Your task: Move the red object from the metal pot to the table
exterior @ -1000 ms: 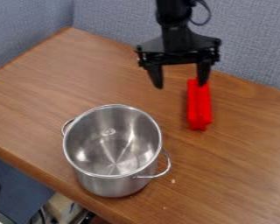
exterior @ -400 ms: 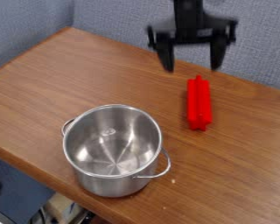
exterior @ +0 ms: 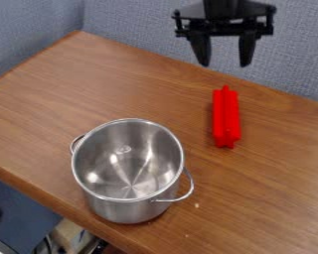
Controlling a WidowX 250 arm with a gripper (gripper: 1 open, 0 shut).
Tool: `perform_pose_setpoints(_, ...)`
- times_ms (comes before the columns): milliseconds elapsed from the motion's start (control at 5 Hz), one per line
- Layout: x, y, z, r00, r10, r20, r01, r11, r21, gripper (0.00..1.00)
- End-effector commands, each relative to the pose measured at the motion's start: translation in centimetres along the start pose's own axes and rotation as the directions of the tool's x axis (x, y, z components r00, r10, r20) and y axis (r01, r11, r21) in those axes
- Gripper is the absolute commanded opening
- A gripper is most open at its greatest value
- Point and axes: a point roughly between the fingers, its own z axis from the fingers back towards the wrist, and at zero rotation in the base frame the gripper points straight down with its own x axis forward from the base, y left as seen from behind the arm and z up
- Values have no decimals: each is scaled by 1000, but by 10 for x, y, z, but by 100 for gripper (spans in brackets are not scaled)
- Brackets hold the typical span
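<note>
Black and two-fingered, the gripper is seen near the top edge of the view, hanging in the air above the far part of the table with its fingers pointed downward. A clear gap is visible between the two fingers, so the jaws are shown standing apart, and nothing is held between them. No contact with any object is seen.

A bright red, slim, elongated rectangular bar of plastic-looking material is laid flat on the brown wood-grain tabletop, which has a rounded edge. The bar is placed lengthwise, running roughly from the far side toward the near side, and it lies below the gripper in the picture, apart from it. Its underside is rested fully on the wood.

A shiny silver, round stainless-steel pot with small loop side handles is stood upright on the near part of the tabletop, to the left of the red bar and apart from it. The inside of the pot is seen as bare reflective metal. One loop handle is visible on its right side, turned toward the near edge of the table.

Behind the table a grey-blue wall is seen.
</note>
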Motion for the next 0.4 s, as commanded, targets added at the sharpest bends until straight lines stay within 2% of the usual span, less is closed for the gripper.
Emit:
perform_pose_setpoints(0,8,10,13,999,-41,35,41,999,-12,100)
perform_pose_setpoints(200,2,26,15,997,-70,21,70,997,-11,0)
